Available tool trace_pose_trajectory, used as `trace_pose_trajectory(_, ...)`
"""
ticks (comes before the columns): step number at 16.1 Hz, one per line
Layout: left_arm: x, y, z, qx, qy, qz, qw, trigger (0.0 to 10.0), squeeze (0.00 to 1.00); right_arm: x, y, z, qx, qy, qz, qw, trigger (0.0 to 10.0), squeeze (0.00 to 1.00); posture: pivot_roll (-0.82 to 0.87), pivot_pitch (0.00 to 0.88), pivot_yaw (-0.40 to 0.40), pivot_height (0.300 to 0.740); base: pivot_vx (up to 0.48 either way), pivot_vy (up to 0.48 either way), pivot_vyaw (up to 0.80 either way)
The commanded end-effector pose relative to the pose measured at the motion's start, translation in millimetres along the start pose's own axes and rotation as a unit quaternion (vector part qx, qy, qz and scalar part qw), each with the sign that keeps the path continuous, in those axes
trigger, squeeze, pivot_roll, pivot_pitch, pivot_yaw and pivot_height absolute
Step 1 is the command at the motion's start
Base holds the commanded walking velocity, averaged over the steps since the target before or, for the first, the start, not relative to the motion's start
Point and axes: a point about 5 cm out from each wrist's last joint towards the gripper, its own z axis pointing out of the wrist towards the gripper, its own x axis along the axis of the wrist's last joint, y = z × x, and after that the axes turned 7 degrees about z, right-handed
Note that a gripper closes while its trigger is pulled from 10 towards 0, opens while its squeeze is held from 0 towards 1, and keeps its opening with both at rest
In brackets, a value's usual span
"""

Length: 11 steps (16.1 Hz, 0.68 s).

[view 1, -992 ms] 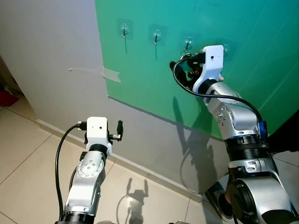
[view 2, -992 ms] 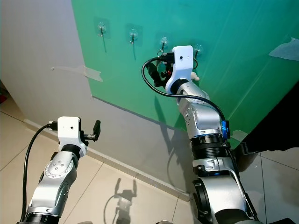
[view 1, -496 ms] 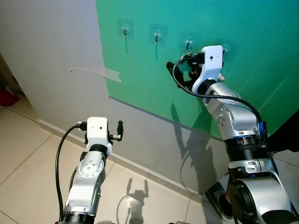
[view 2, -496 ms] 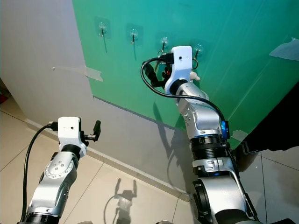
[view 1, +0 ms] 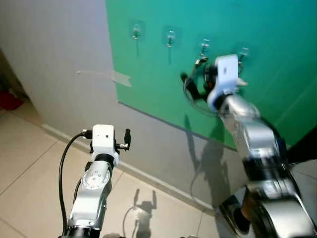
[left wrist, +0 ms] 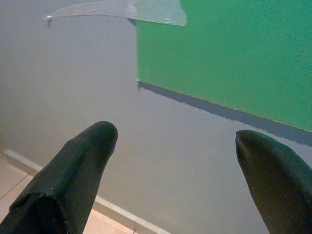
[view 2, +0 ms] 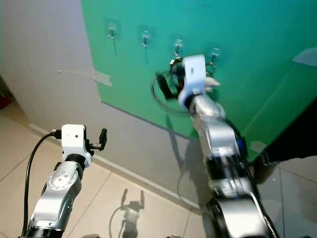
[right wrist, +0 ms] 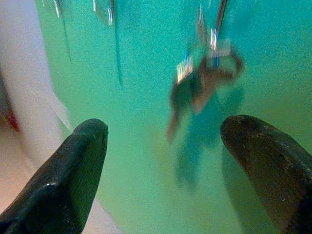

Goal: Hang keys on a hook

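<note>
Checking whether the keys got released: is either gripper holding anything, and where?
Nothing held. Right gripper is open; the keys hang from a hook. Left gripper open.

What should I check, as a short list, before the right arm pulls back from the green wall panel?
1. Right claw open, fingers apart: ok.
2. Dark bunch of keys hangs from a small metal hook on the green wall panel, free of the claw: ok, though blurred.
3. Key ring fully seated on the hook: cannot tell, motion blur.
4. Keys at rest, not swinging: cannot tell.
5. Left claw open, holding nothing, facing the grey wall: ok.
</note>
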Motion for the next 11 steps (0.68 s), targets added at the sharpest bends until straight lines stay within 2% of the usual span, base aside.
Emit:
trace_pose_trajectory(1, 3, 2.6, -0.6, -0.007, 0.003, 0.002, 1.000, 10.0, 0.00, -1, 9.3, -4.2, -0.026, -0.002, -0.021, 0.999, 10.0, 0.00, 0.08, 0.000, -0.063, 0.740, 0.000, 0.000, 0.00)
trace_pose_trajectory(2, 2, 1.9, -0.2, -0.008, 0.002, 0.003, 1.000, 10.0, 0.00, -2, 12.3, -8.6, -0.032, 0.004, -0.045, 0.998, 10.0, 0.00, 0.08, 0.000, -0.061, 0.740, 0.000, 0.000, 0.00)
trace_pose_trajectory(5, 2, 2.5, 3.2, -0.016, 0.003, 0.007, 1.000, 10.0, 0.00, 15, 21.6, -21.0, -0.068, 0.089, -0.110, 0.988, 10.0, 0.00, 0.06, 0.000, -0.052, 0.740, 0.000, 0.000, 0.00)
trace_pose_trajectory(7, 2, 4.1, 4.0, -0.023, 0.001, 0.007, 1.000, 10.0, 0.00, 12, 23.6, -28.5, -0.078, 0.092, -0.127, 0.985, 10.0, 0.00, 0.05, 0.000, -0.048, 0.740, 0.000, 0.000, 0.00)
trace_pose_trajectory(8, 1, 4.3, 3.5, -0.027, -0.001, 0.007, 1.000, 10.0, 0.00, 2, 22.1, -32.3, -0.072, 0.073, -0.122, 0.987, 10.0, 0.00, 0.05, 0.000, -0.048, 0.740, 0.000, 0.000, 0.00)
trace_pose_trajectory(9, -1, 3.9, 2.5, -0.036, -0.005, 0.001, 0.999, 10.0, 0.00, -20, 16.7, -39.0, -0.053, 0.029, -0.089, 0.994, 10.0, 0.00, 0.05, 0.000, -0.046, 0.740, 0.000, 0.000, 0.00)
trace_pose_trajectory(11, -2, 1.5, 1.2, -0.037, -0.008, 0.004, 0.999, 10.0, 0.00, -48, 9.4, -48.9, -0.035, -0.022, -0.033, 0.999, 10.0, 0.00, 0.05, 0.000, -0.046, 0.740, 0.000, 0.000, 0.00)
